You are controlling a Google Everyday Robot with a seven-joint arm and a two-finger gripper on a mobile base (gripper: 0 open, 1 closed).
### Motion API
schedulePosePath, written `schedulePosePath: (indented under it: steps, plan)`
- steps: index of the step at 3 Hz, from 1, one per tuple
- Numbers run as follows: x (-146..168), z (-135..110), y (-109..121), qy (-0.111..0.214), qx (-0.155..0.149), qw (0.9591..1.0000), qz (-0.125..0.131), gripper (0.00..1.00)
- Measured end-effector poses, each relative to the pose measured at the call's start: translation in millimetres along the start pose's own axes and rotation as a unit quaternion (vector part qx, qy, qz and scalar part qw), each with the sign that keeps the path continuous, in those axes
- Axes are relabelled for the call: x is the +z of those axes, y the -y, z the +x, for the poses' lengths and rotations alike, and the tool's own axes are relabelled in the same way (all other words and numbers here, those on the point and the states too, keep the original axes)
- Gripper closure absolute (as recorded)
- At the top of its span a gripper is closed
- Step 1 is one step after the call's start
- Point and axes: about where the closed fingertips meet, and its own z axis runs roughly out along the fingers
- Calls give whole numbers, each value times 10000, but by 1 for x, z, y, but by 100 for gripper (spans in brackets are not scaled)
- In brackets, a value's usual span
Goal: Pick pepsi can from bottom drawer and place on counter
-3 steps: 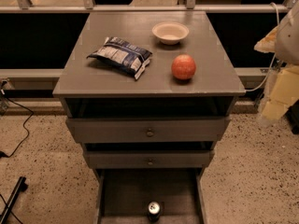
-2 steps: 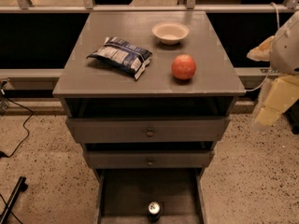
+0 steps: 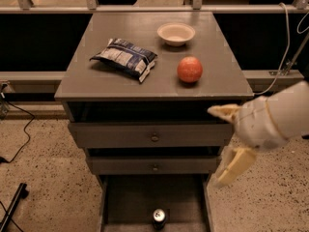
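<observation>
Bottom drawer (image 3: 126,199) pulled open, dark floor; pepsi can (image 3: 159,217) stands upright in it, silver top up, near the middle front. Two upper knobbed drawers (image 3: 154,137) look nearly shut. On the counter (image 3: 219,69): white bowl (image 3: 176,33) at back near the middle, bare inside; blue-and-white snack bag (image 3: 125,57) at left, print unreadable; red round fruit (image 3: 189,69) right of the bag. No label legible on the can. Gripper (image 3: 228,139) hangs right of the cabinet, level with the upper drawers, fingers (image 3: 235,165) spread wide, released, gripping nothing, well apart from the can.
</observation>
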Motion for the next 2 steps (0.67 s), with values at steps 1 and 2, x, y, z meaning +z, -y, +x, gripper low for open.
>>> schedulePosePath:
  steps: [1, 2]
  plan:
    - [27, -3, -19, 449, -8, 9990, 16, 0]
    - [26, -4, -19, 432, -19, 9991, 26, 0]
